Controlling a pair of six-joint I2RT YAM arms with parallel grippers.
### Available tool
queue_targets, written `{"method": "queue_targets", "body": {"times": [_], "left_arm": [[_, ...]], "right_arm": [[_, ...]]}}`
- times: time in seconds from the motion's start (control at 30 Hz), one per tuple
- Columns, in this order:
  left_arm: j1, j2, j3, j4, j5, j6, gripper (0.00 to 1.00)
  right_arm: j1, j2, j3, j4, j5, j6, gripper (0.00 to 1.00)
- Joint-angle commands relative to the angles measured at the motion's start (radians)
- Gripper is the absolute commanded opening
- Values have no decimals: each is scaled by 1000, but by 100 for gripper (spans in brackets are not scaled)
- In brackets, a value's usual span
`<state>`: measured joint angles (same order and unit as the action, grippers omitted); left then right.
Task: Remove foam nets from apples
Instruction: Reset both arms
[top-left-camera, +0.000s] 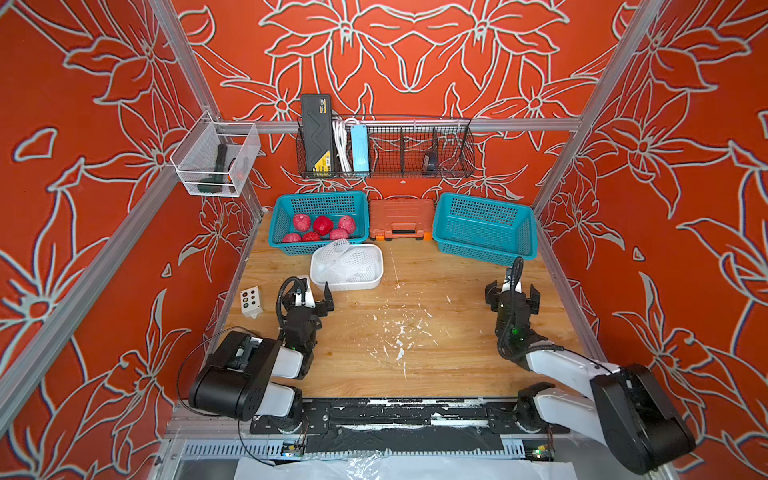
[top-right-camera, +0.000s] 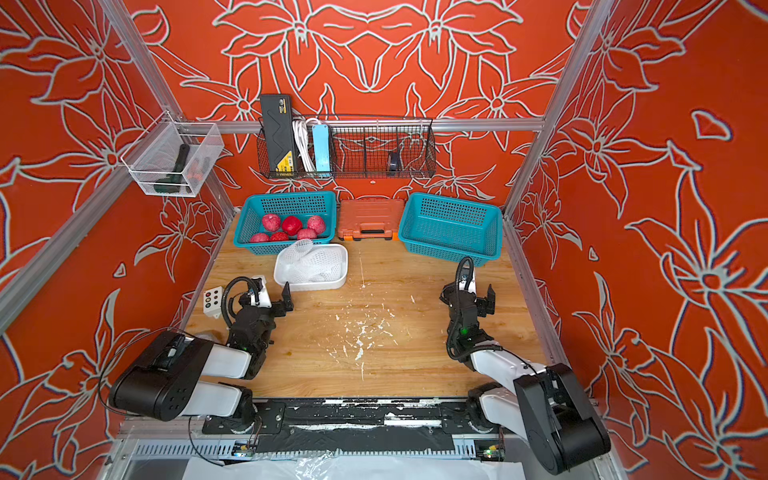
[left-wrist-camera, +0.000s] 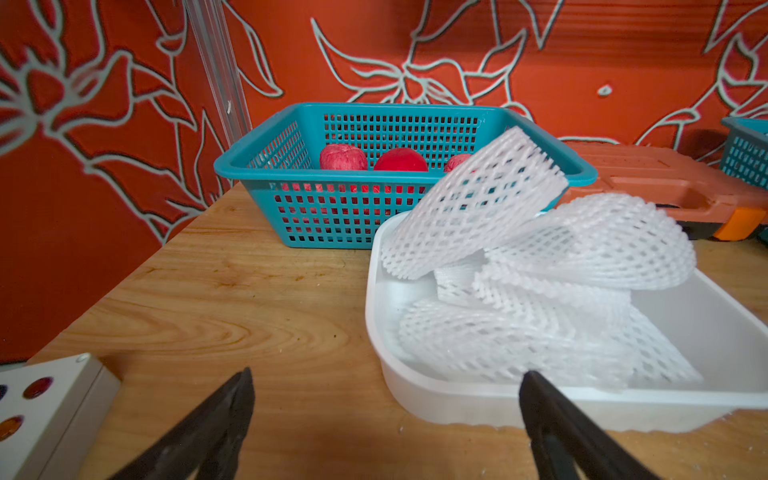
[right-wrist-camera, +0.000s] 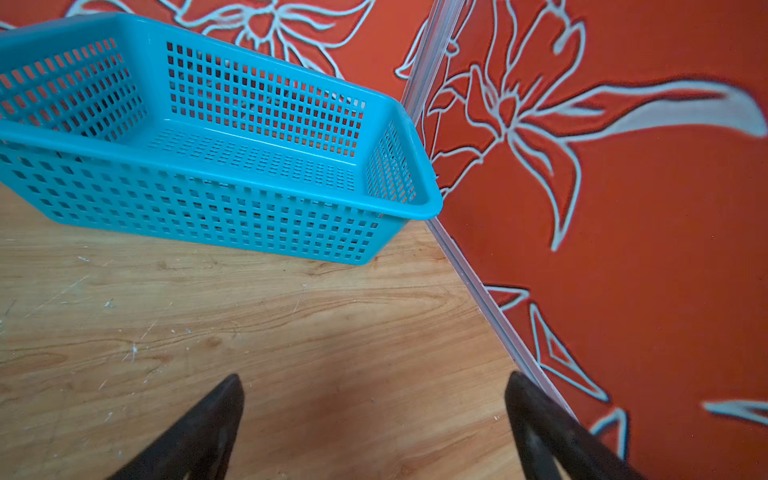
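Note:
Several red apples (top-left-camera: 323, 224) (top-right-camera: 291, 225) (left-wrist-camera: 400, 160) lie bare in the teal basket (top-left-camera: 316, 203) (top-right-camera: 286, 203) (left-wrist-camera: 332, 216) at the back left. Just in front of it, a white tray (top-left-camera: 347, 286) (top-right-camera: 309, 286) (left-wrist-camera: 457, 399) holds a pile of white foam nets (top-left-camera: 347, 264) (top-right-camera: 311, 262) (left-wrist-camera: 540, 257). My left gripper (top-left-camera: 316, 291) (top-right-camera: 274, 291) (left-wrist-camera: 386, 374) is open and empty, low over the table at the tray's near left corner. Out on the right side, my right gripper (top-left-camera: 513, 289) (top-right-camera: 468, 291) (right-wrist-camera: 375, 378) is open and empty in front of the second teal basket (top-left-camera: 484, 220) (top-right-camera: 451, 216) (right-wrist-camera: 208, 199), which has nothing in it.
An orange tool case (top-left-camera: 400, 220) sits between the baskets at the back. A small button box (top-left-camera: 250, 301) stands left of my left arm. White scraps (top-left-camera: 399, 332) litter the middle of the wooden table. A wire shelf (top-left-camera: 386, 149) and a mesh bin (top-left-camera: 214, 162) hang on the walls.

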<state>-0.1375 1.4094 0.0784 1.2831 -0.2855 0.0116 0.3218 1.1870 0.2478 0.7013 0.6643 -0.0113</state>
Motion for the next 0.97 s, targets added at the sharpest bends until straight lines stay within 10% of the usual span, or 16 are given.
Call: {"method": "queue_targets", "body": {"times": [0.0,0.47,0.93], "left_arm": [[11,5,10,-4,18,9,97],[30,0,24,-38,48,-5,97],[58,0,38,-66,101,-13,97]], "right_arm": [[-15,68,25,93,34,-55,98],[-242,233,79,115,-405,26,98],[-253,220,74,94,-430,25,98]]}}
